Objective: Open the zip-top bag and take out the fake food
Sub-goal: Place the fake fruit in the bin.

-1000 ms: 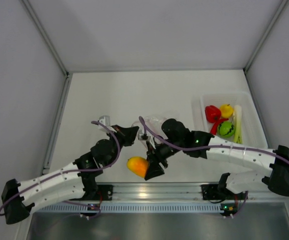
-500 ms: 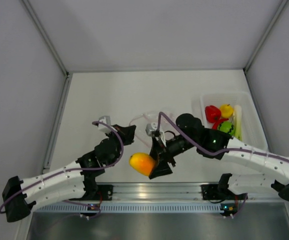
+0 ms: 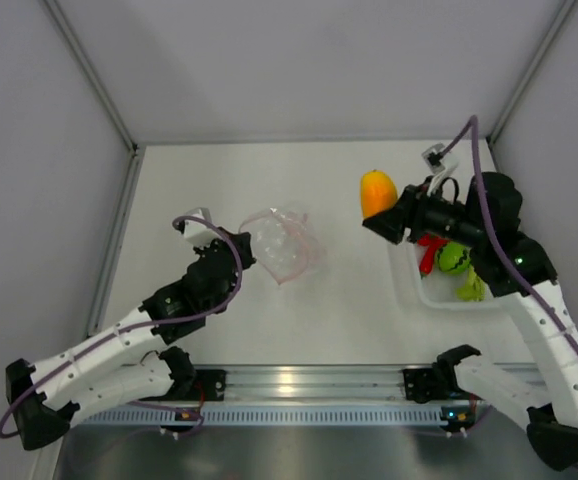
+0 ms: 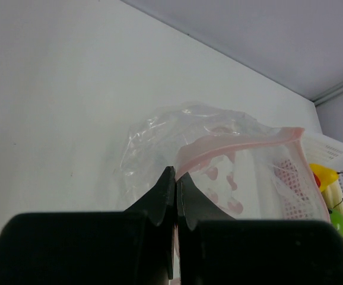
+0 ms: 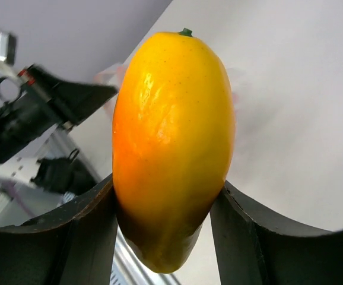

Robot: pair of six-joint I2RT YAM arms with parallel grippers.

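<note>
Beside the tray [image 3: 439, 302], right end effector [image 3: 387, 218] gripping orange mango [image 3: 376, 191], left end effector [image 4: 175, 184] pinched on zip-top bag [image 3: 284, 245]

Tray [image 3: 427, 296] and much of its fake food [image 3: 453, 258] behind the right arm [image 3: 504, 235] (green, red bits visible)

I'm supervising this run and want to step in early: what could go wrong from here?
1. The right gripper clamps only the lower end of the glossy toy mango, so it could slip out.
2. From above, the mango looks outside the white tray's rim, not over it. Released now, it might land on the table and roll.
</note>
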